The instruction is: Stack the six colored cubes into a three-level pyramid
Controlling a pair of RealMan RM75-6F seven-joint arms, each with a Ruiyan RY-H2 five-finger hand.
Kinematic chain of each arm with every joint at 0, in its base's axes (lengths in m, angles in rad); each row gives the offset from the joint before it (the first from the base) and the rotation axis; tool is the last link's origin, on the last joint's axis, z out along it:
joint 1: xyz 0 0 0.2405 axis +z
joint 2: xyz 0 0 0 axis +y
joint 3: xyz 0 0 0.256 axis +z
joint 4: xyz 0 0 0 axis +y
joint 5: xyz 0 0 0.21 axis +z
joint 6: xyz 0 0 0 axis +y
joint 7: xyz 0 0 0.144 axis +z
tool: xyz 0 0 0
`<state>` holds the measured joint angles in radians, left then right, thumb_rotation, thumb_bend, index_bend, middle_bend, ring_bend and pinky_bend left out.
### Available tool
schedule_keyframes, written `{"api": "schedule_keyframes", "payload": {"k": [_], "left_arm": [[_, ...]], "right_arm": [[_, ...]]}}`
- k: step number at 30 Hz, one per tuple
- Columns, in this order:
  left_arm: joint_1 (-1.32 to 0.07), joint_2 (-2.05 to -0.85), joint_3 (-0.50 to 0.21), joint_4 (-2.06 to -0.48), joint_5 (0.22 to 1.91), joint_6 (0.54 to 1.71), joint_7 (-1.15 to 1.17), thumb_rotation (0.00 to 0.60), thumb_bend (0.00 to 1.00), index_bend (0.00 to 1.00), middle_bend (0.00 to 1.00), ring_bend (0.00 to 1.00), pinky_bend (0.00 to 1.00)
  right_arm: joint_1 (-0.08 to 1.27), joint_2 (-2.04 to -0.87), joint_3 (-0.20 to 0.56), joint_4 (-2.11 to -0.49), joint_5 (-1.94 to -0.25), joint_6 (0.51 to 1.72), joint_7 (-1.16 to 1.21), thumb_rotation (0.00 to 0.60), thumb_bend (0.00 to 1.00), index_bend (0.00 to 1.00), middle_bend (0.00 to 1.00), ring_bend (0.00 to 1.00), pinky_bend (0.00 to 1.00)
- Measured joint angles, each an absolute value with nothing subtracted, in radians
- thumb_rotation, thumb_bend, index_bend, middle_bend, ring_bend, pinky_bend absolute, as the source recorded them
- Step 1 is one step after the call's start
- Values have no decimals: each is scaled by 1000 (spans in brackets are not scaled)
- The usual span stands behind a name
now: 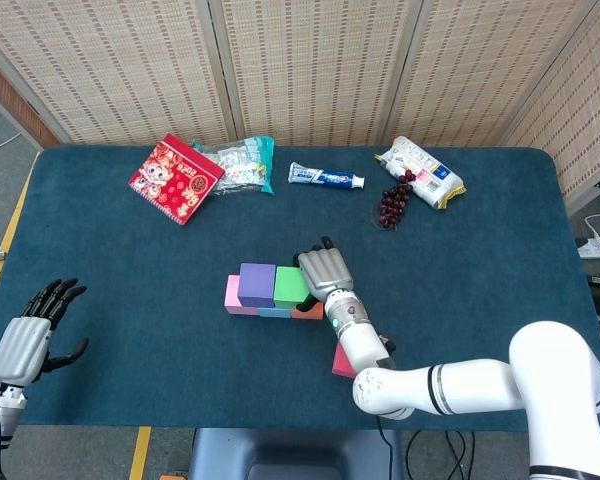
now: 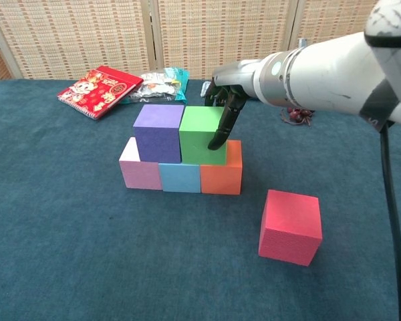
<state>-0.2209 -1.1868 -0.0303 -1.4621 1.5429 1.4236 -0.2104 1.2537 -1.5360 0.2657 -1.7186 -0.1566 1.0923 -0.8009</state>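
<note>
- Bottom row on the blue table (image 2: 67, 254): pink cube (image 2: 140, 172), light blue cube (image 2: 180, 177), orange cube (image 2: 222, 176), side by side and touching.
- Above that row: purple cube (image 2: 158, 132) and green cube (image 2: 201, 134), touching.
- Right hand (image 2: 224, 107) against the green cube's right and rear sides, thumb on its front face, other fingers behind it; full clasp hard to confirm, far side hidden.
- Red cube (image 2: 291, 226) alone, right of and nearer than the orange cube; mostly hidden under the right forearm in the head view.
- Left hand (image 1: 32, 330) well left of the pink cube, fingers spread, holding nothing.
</note>
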Motion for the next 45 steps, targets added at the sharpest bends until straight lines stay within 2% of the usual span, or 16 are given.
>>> {"api": "schedule_keyframes", "payload": {"k": [6, 14, 27, 31, 35, 38, 45], "left_arm": [[-218, -1187, -31, -1460, 1540, 1422, -213, 600, 329, 153, 60, 30, 130], [-218, -1190, -31, -1458, 1541, 1420, -216, 600, 329, 153, 57, 29, 130], [-219, -1194, -32, -1452, 1544, 1416, -219, 600, 331, 153, 51, 23, 129], [-219, -1195, -32, -1451, 1545, 1416, -220, 600, 331, 152, 51, 23, 129], [-219, -1195, -32, -1450, 1545, 1415, -221, 600, 332, 150, 50, 23, 129], [-220, -1195, -32, -1451, 1546, 1413, -219, 600, 331, 149, 49, 22, 129], [-222, -1194, -31, -1457, 1544, 1407, -213, 600, 332, 148, 48, 22, 128]], "right_arm": [[1255, -1542, 269, -1710, -152, 1087, -805, 600, 299, 533, 471, 295, 158], [1255, -1540, 264, -1717, -151, 1082, -817, 600, 299, 386, 457, 260, 124], [1252, -1540, 261, -1729, -147, 1092, -824, 600, 300, 264, 408, 232, 82], [1243, -1523, 261, -1750, -154, 1092, -817, 600, 299, 158, 361, 204, 63], [1229, -1491, 259, -1784, -163, 1087, -807, 600, 299, 10, 270, 141, 25], [1215, -1456, 255, -1812, -172, 1076, -795, 600, 299, 0, 224, 106, 7], [1187, -1368, 232, -1880, -187, 1048, -778, 600, 299, 0, 210, 88, 7]]}}
